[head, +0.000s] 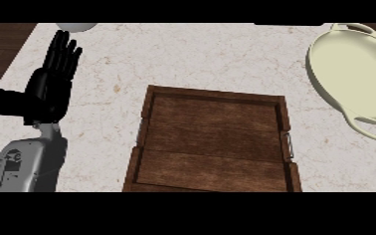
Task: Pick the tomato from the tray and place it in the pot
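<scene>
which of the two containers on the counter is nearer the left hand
The brown wooden tray at the centre is nearer the black left hand. The cream-coloured pot sits far off at the right edge. No tomato shows.

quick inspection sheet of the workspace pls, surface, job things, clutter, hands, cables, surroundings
surface: pale marble counter
job's things: wooden tray at centre, no tomato seen in it; cream pot at right edge, partly cut off, what shows of its inside is bare
clutter: pale round object at top left, mostly cut off
grippers: left robot hand open, fingers up, resting at left; right robot hand not in view
cables: nothing seen
surroundings: dark wood strip beyond counter's left edge
</scene>
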You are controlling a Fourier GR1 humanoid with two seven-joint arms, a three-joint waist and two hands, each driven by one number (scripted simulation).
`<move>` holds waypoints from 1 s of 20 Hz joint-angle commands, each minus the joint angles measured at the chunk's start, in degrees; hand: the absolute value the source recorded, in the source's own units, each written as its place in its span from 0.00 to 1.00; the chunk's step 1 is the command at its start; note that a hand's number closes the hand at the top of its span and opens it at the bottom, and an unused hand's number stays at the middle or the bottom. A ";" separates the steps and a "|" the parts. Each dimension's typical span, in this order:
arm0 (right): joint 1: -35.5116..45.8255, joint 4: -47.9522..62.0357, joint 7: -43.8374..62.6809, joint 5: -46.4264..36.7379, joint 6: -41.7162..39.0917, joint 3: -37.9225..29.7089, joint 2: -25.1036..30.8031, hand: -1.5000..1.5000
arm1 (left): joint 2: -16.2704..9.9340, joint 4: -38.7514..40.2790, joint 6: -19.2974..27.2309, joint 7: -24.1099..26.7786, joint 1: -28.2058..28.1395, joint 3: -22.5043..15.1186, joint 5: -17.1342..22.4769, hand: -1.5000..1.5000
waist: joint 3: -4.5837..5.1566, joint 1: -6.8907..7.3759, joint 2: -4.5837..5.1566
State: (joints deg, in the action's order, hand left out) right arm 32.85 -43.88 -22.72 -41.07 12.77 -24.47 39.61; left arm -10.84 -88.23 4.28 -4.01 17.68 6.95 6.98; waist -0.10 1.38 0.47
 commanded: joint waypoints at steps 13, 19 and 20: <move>10.06 29.31 -12.36 -0.91 -10.50 -0.10 2.61 0.00 | 2.67 -0.42 1.12 0.62 -0.15 -2.05 -1.26 0.50 | -0.14 0.96 0.49; 13.41 29.65 -17.93 4.77 -11.87 -5.11 1.81 0.00 | 2.81 0.28 1.52 2.22 -1.06 -2.00 -2.23 0.50 | -0.08 0.44 0.19; 13.12 30.00 -19.21 6.87 -13.50 -6.97 2.16 0.00 | 1.00 3.09 -0.07 1.58 1.50 -0.30 -0.80 0.50 | -0.08 -0.07 0.27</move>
State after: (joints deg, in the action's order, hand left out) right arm 44.82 -14.65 -38.46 -38.29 2.67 -28.03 41.39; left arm -9.58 -87.16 4.48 -3.10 18.38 6.15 6.20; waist -0.23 2.14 0.92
